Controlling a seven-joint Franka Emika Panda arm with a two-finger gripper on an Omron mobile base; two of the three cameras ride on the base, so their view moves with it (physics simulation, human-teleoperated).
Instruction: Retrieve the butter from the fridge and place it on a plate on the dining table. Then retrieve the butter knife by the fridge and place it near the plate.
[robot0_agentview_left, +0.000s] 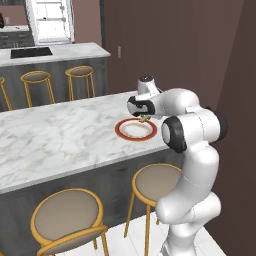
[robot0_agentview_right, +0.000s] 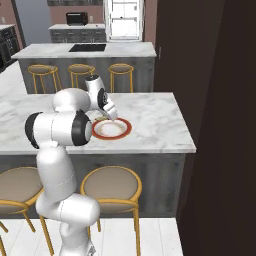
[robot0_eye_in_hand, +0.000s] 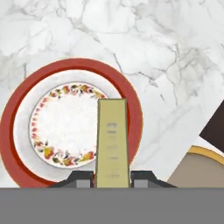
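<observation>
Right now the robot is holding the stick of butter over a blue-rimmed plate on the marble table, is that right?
Not quite: the plate has a red-orange rim, not blue, as the hand view shows. The rest holds: the jaws grip the butter over it on the marble table.

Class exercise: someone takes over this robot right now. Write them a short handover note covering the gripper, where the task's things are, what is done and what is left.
Gripper: shut on the butter, hanging just above the plate.
Plate: on the dining table, near its end.
Done: butter fetched and carried to the table.
Left: set the butter on the plate and release, then fetch the butter knife and lay it near the plate.
</observation>
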